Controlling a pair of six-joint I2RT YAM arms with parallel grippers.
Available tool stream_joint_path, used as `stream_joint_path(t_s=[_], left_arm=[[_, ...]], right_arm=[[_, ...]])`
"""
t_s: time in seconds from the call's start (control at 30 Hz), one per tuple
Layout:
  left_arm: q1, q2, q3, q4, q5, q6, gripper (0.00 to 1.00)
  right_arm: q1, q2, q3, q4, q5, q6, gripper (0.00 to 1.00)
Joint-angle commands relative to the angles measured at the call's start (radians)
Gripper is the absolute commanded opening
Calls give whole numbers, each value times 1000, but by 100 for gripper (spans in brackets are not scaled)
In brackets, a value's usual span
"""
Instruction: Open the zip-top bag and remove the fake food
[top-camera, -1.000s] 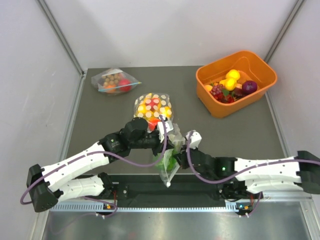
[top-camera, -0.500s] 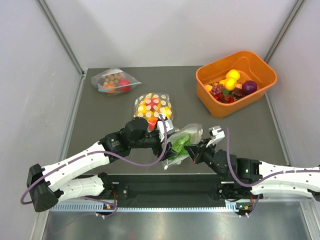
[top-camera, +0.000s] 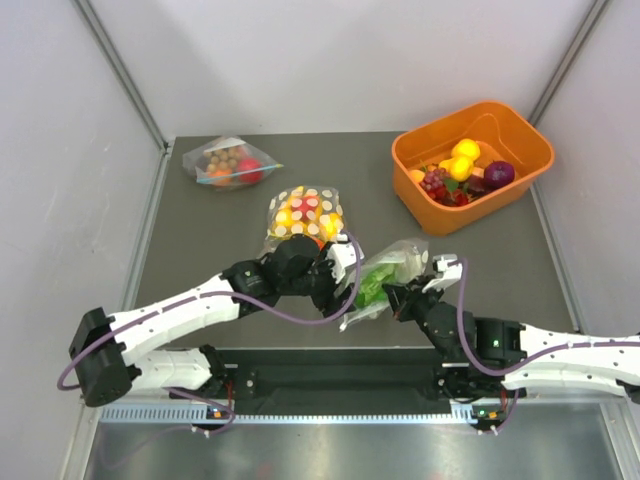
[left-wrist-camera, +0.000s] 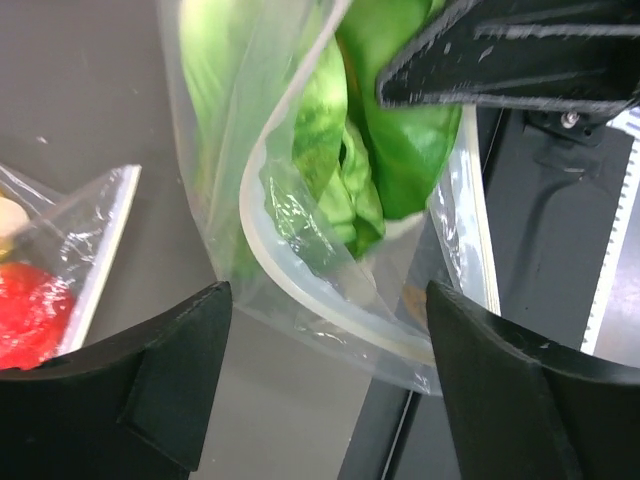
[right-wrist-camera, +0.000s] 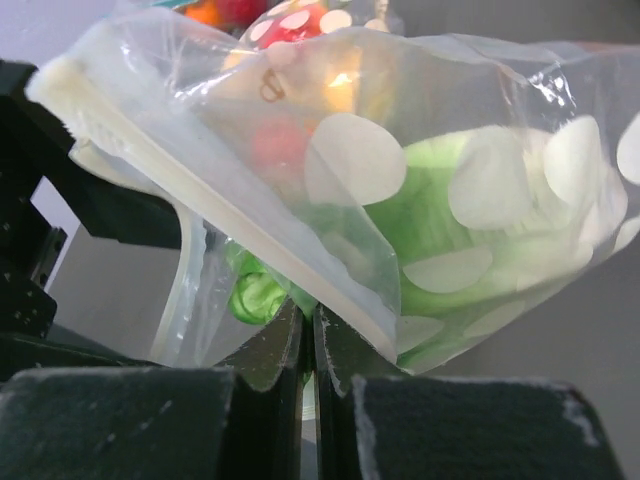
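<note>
The zip-top bag (top-camera: 392, 268), clear with white dots, hangs above the table's near middle. My right gripper (top-camera: 408, 296) is shut on the bag's edge, its jaws (right-wrist-camera: 308, 330) pinching the plastic beside the zip strip. The bag's mouth gapes toward my left gripper (top-camera: 336, 274). The green lettuce (left-wrist-camera: 372, 150) of the fake food sits inside the bag (left-wrist-camera: 250, 200) and shows through the dots (right-wrist-camera: 450, 235). My left gripper (left-wrist-camera: 327, 300) stands open at the mouth, one finger on each side of the lip, gripping nothing.
Just behind the left gripper lies a dotted bag (top-camera: 306, 210) of yellow and red pieces. A plain bag (top-camera: 226, 162) with brown balls is at the back left. An orange bin (top-camera: 432, 216) at the back right holds lemons, grapes and a round purple piece (top-camera: 498, 173).
My left gripper let go of the bag, opened, and moved down to its mouth. My right gripper carried the bag right and tipped it up from hanging.
</note>
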Motion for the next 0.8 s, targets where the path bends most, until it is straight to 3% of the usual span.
stream_joint_path(t_s=[0.0,0.03,0.07,0.13,0.2,0.23,0.27,0.37,0.43,0.77], left_arm=[[-8,41,62,-38,1,-8,80],[-10,50,67,-44,4,-8,76],[-10,67,70,-58,5,-9,58],[-13,79,76,-63,4,-11,42],[-13,94,77,-66,8,-12,21],[-14,99,76,-66,10,-14,12],[-14,108,77,-64,11,-15,0],[-16,125,77,-64,4,-17,0],[-16,128,80,-64,1,-18,0],[-19,121,71,-44,13,-15,0]], right_arm=[[-2,-6,39,33,106,17,0],[-2,-9,40,30,117,17,0],[-2,-15,40,27,138,20,0],[-2,-26,37,22,140,26,1],[-1,-29,33,21,128,29,4],[-1,-29,31,12,117,31,7],[-1,-22,33,1,94,40,21],[-2,-3,48,-56,45,45,47],[-2,6,63,-65,5,22,54],[1,57,149,-102,-66,-61,57]])
